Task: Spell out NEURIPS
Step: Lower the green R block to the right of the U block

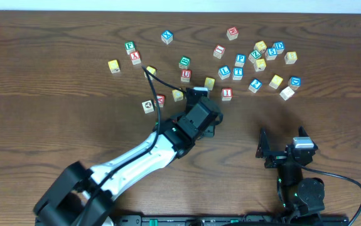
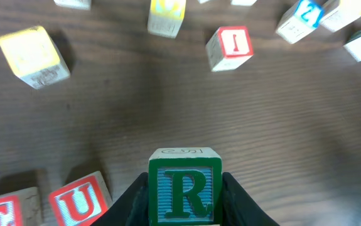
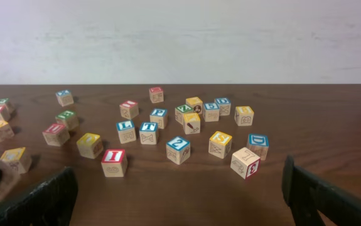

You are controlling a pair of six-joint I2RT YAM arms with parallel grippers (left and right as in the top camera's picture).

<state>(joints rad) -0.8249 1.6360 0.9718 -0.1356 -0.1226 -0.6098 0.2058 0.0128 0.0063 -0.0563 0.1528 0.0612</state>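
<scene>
Closest to the left wrist camera, a green R cube (image 2: pixel 184 182) fills the bottom centre of the view. It is a small wooden block with a green frame and a green letter on a blue-lined face, standing upright. The left hand (image 2: pixel 184 204) is closed to a narrow gap on it, one dark finger pressing each side. Whether the cube rests on the worktop (image 1: pixel 54 113) or is raised off it cannot be told.

Just beside it to the left sits a red U cube (image 2: pixel 80 202), tilted, with another red-faced cube (image 2: pixel 4 210) at the frame's edge. Farther off, across bare dark wood grain, a red I cube (image 2: pixel 230 47) stands right of centre. A yellow cube (image 2: pixel 32 56) sits at the far left.

From overhead, the left arm reaches in from the lower left to the middle of a loose scatter of letter cubes. A blue P cube (image 1: pixel 240 59) lies in the group to the right, and a blue X cube (image 1: pixel 167 36) sits apart near the back.

The right hand (image 3: pixel 177 201) is near the front edge, well apart from the cubes, its fingers spread fully and holding nothing.
</scene>
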